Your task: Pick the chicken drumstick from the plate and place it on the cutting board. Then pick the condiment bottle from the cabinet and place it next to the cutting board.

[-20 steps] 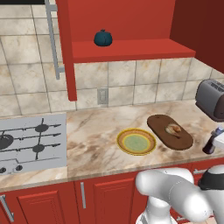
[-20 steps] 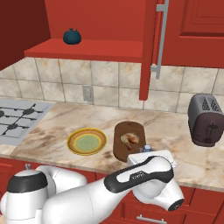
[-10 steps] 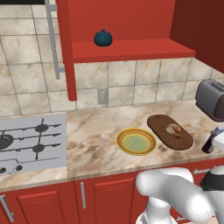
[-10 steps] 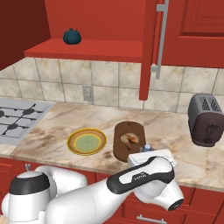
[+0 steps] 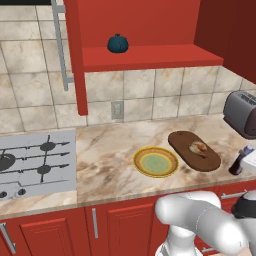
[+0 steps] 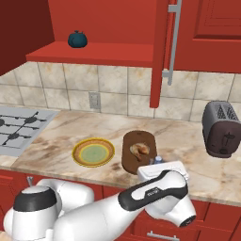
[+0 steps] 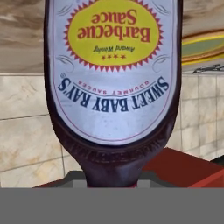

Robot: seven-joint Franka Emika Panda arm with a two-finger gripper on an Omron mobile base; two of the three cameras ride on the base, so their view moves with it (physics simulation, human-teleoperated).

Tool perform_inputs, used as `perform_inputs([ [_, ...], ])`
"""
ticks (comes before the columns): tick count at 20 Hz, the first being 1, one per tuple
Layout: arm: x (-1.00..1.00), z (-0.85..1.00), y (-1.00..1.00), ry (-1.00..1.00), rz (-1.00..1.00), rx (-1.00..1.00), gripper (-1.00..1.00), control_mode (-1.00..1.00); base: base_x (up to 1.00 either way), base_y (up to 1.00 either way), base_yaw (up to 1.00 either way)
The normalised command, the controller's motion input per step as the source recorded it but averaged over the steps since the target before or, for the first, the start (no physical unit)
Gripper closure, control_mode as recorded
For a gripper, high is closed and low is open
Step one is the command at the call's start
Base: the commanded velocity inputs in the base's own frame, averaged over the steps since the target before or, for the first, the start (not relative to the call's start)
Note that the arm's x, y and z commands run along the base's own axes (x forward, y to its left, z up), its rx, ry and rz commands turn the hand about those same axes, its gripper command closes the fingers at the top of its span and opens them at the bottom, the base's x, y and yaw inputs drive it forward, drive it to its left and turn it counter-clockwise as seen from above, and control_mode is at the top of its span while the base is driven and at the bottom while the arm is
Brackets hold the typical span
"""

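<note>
- Condiment bottle [image 5: 238, 161]: one, dark, held tilted over the marble desk [image 5: 110, 150] just beside the right end of the cutting board, with the claw [image 5: 249, 159] clamped together on it; in the hand view its barbecue-sauce label reads upside down. Only the arm, with the bottle, has shifted slightly since a second ago.
- One red cabinet [image 5: 150, 55], its open shelf carrying one teal pumpkin-shaped object [image 5: 118, 44].
- One stovetop [image 5: 35, 162] at the desk's left.
- One toaster [image 5: 242, 112] at the right.
- One cutting board [image 5: 194, 150], dark and oval.
- One plate [image 5: 156, 161], just left of it.
- One chicken drumstick [image 5: 199, 148] lying on the board.
</note>
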Motion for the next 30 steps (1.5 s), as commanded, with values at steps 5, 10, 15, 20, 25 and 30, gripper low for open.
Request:
perform_inputs([
  [5, 0.02, -0.22, 0.0, -0.06, 0.0, -0.01, 1.0, -1.0, 0.0, 0.0, 0.0],
  [10, 0.13, -0.19, 0.0, -0.03, 0.0, -0.01, 1.0, -1.0, 0.0, 0.0, 0.0],
  [15, 0.29, -0.13, 0.0, 0.0, -0.01, 0.0, 1.0, -1.0, 0.0, 0.0, 0.0],
  [20, 0.34, -0.12, 0.0, 0.0, -0.01, 0.0, 1.0, -1.0, 0.0, 0.0, 0.0],
  [25, 0.3, -0.21, -0.05, 0.0, -0.01, 0.0, 1.0, -1.0, 0.0, 0.0, 0.0],
  [30, 0.24, -0.26, -0.13, 0.0, 0.0, 0.0, 1.0, -1.0, 0.0, 0.0, 0.0],
])
